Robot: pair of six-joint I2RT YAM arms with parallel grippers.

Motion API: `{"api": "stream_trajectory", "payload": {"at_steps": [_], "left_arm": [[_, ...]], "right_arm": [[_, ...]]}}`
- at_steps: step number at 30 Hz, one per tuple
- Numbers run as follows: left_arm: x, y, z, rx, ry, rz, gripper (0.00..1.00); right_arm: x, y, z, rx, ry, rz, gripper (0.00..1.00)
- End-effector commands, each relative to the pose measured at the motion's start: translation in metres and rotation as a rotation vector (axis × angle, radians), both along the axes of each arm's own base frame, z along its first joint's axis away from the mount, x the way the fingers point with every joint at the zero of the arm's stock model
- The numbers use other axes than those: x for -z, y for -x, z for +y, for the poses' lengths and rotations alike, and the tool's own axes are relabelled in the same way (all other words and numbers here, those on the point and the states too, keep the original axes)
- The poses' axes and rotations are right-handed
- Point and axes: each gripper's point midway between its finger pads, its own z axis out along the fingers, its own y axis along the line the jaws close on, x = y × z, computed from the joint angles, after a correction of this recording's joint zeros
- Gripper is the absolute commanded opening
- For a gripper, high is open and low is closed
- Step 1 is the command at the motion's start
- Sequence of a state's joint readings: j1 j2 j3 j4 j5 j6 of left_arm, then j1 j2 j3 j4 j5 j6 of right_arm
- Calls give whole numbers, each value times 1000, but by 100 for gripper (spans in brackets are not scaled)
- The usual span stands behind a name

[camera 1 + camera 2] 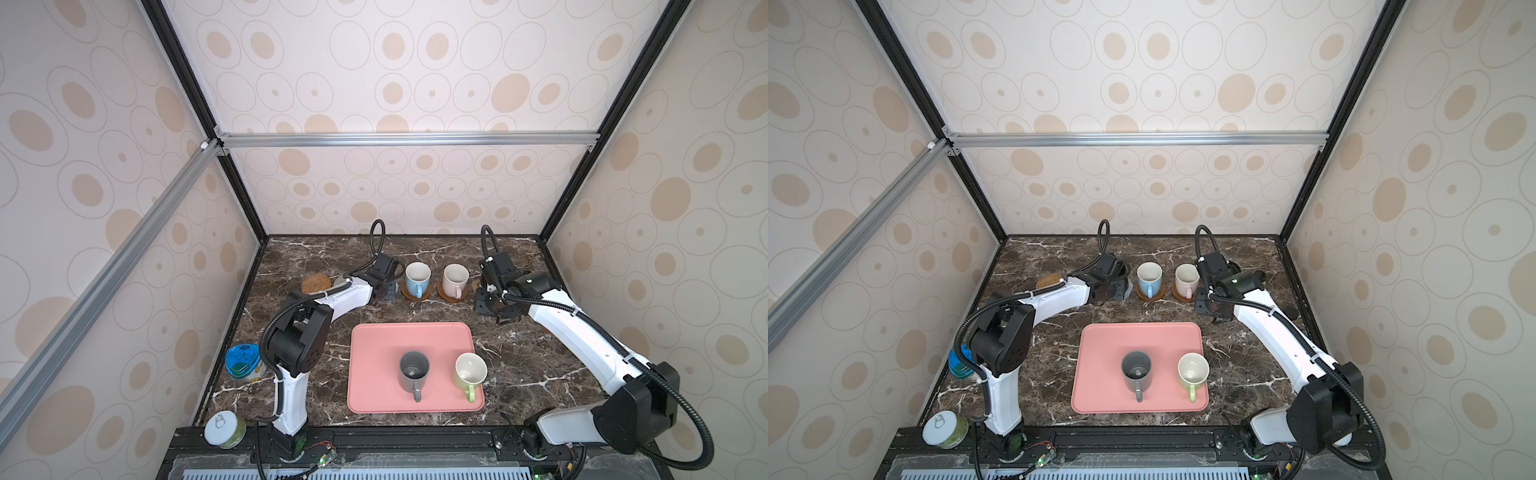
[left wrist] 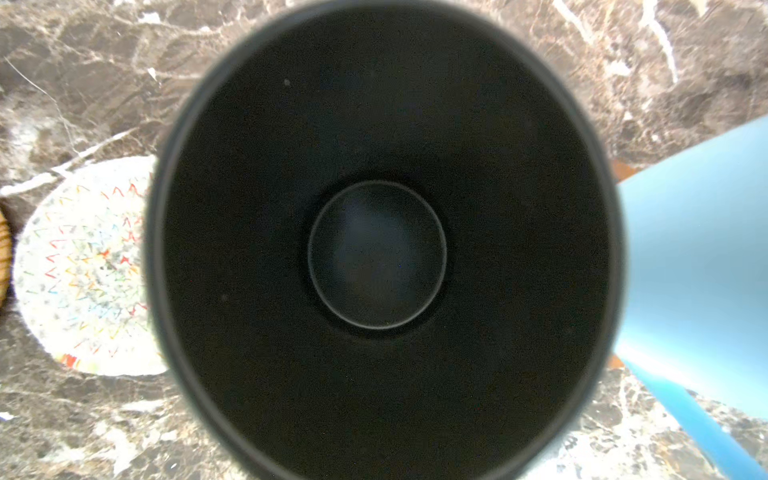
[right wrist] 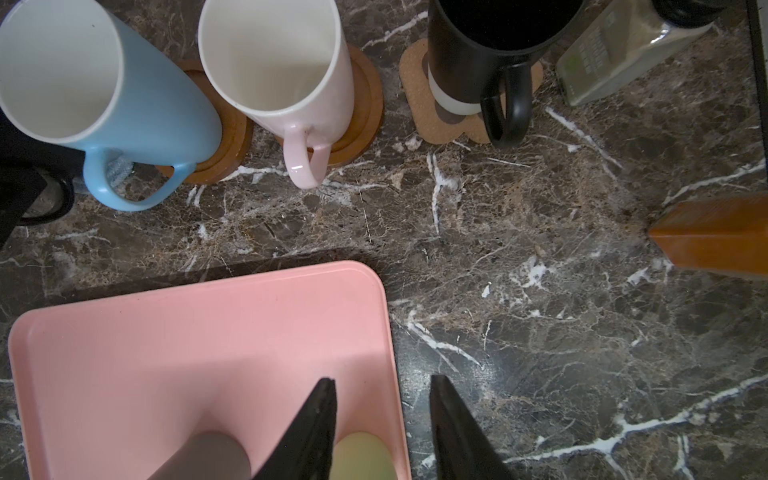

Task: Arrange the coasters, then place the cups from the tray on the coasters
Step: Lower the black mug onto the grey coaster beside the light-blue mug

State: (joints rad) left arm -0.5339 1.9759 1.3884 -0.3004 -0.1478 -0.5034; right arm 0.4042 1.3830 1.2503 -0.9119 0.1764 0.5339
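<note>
We reckon the fourth cup is being seated. In both top views the left gripper (image 1: 388, 291) reaches into the back row, just beside the light blue mug (image 1: 417, 277). That mug stands on a brown wooden disc (image 1: 409, 296), and the pale pink mug (image 1: 455, 279) stands on a second wooden disc (image 1: 445, 296). The tan rattan coaster (image 1: 316, 284) lies bare beyond the left arm. The grey mug (image 1: 413, 370) and the pale green mug (image 1: 469, 370) stand upright on the flat pink tray (image 1: 374, 345), handles toward the robot. The left wrist view looks straight down the matt inside of a black mug (image 2: 378, 249), with the cream woven coaster (image 2: 83, 266), flecked with coloured stitches, bare just beside it. The jaws are clamped tight, and we judge they hold this mug (the fingers themselves are out of frame); it wants lowering level before release. The right wrist view shows a sliver of grey-blue woven coaster (image 3: 118, 171) through the blue handle's loop, probably this mug's seat. It also shows a second black mug (image 3: 469, 62) settled on the grainy, cork-like paw-shaped coaster (image 3: 415, 83). The right gripper (image 3: 382, 379) hangs partly open and empty over the tray's rounded corner, near the green mug. Next it should take that mug's handle squarely, as glazed ceramic is probably slick.
</note>
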Motion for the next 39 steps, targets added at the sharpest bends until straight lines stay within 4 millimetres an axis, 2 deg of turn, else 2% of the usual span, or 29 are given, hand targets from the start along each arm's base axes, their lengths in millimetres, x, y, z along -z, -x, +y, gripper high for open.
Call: {"api": "stream_trajectory", "payload": {"at_steps": [1, 7, 12, 23, 39], "left_arm": [[-15, -17, 0, -35, 30, -79, 7], [-13, -16, 0, -40, 32, -73, 11], [-11, -13, -2, -42, 45, -63, 19], [-21, -10, -4, -41, 75, -66, 36], [-37, 5, -15, -9, 185, -67, 39]], "right_arm": [[-2, 4, -5, 18, -1, -1, 41], [-2, 4, -5, 18, -2, -2, 41], [0, 4, -4, 16, -3, 1, 41], [1, 2, -2, 12, -9, 2, 41], [3, 3, -2, 10, -12, 8, 41]]}}
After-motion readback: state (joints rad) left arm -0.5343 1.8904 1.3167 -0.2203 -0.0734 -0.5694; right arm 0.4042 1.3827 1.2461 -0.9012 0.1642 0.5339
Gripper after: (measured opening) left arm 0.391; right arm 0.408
